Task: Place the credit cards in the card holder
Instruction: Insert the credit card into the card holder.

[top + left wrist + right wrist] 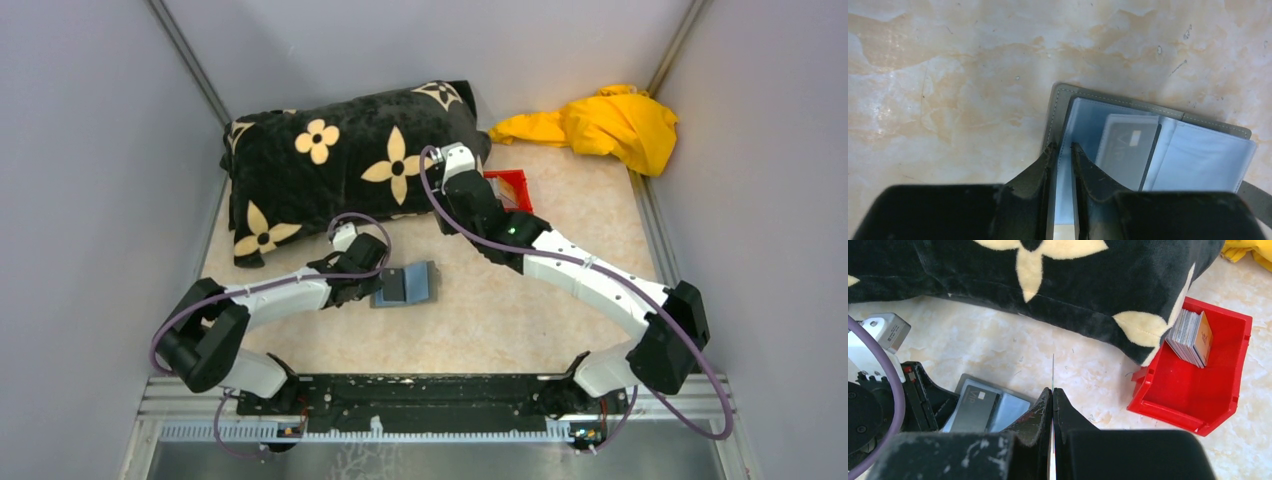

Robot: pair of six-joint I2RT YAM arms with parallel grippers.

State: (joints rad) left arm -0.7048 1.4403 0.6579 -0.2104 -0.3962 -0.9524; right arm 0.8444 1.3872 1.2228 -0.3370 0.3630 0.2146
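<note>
- Fingers (1040,170) of the left gripper (1062,150) are nearly together, pinching the near edge of the card holder (1128,102). My read is that this pins it open and flat on the table (948,75).
- Right gripper (1053,392) is clamped tight on the held card (1053,371), which is seen edge-on as a thin sliver sticking out past the tips. It looks carried upright, ready to slide in edge first.
- Card holder lies open mid-table beside the left wrist. It has a grey stitched cover and glossy, floppy clear sleeves (1203,155).
- Slotted card (1128,150), dark grey and rigid, already sits in one sleeve.
- Spare cards (1190,337) stand packed on edge in the red bin (1193,395). The outermost face is tan-orange.
- Red bin is hard, shiny plastic and sits against the pillow (1073,285), which is black plush with cream flowers.
- Next move likely needs the card edge lined up with a sleeve mouth, and the thin film may buckle.
</note>
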